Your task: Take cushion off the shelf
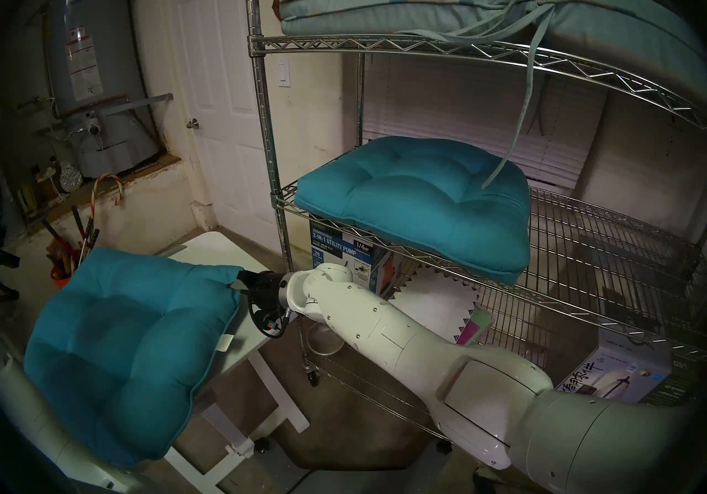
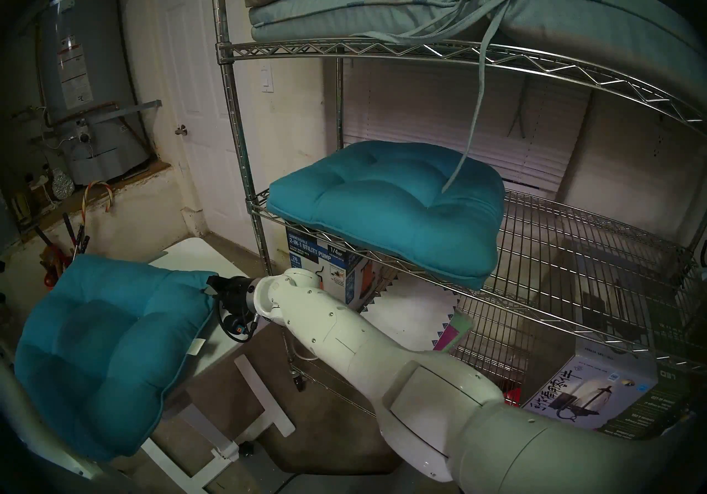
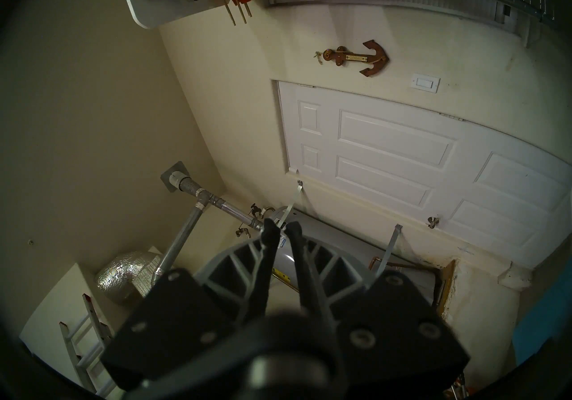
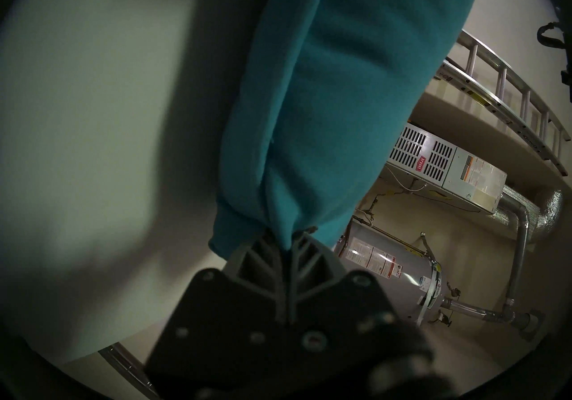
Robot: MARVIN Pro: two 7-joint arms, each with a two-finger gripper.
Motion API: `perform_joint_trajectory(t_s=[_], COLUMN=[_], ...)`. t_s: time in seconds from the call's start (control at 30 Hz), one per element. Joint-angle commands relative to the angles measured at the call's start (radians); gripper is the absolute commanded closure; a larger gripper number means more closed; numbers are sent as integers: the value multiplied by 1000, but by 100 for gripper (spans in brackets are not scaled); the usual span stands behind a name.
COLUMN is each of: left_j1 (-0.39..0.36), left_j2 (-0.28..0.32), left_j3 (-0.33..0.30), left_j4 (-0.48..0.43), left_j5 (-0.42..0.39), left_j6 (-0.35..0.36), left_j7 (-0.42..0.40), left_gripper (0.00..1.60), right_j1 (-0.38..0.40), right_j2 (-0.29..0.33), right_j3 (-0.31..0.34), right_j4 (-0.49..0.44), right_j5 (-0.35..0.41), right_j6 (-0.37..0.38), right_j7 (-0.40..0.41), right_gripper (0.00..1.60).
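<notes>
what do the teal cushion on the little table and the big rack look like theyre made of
Teal cushion: woven fabric, matte, over soft filling by the look; it puckers at tufts and has a piped edge.
Rack: metal wire and round posts, seemingly chrome-plated steel; bright glints along the post and the zigzag trim.

The right gripper (image 2: 211, 287) is pinching the far right corner of a teal cushion (image 2: 103, 348) that is lying on the small white table (image 2: 191, 252), left of the shelf (image 2: 245, 160). A second teal cushion (image 2: 386, 206) is resting on the shelf's middle tier, overhanging its front edge.
</notes>
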Motion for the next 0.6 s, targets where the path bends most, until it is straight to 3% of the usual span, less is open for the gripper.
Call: perform_joint_trajectory(t_s=[0.0, 0.27, 0.57], left_j1=[1, 1, 0], left_j2=[11, 12, 12], left_j3=[1, 1, 1], left_j4=[-17, -17, -16], left_j5=[-1, -1, -1], left_j6=[-2, -2, -2], left_j7=[7, 7, 7], left_gripper=[92, 92, 92], right_j1=[53, 127, 200], right_j2=[-55, -119, -171], right_j3=[2, 4, 15], right_j4=[65, 219, 331], right_j5=[-5, -13, -24], right_j6=[20, 46, 65], right_j7=[-45, -78, -84], right_gripper=[160, 160, 160])
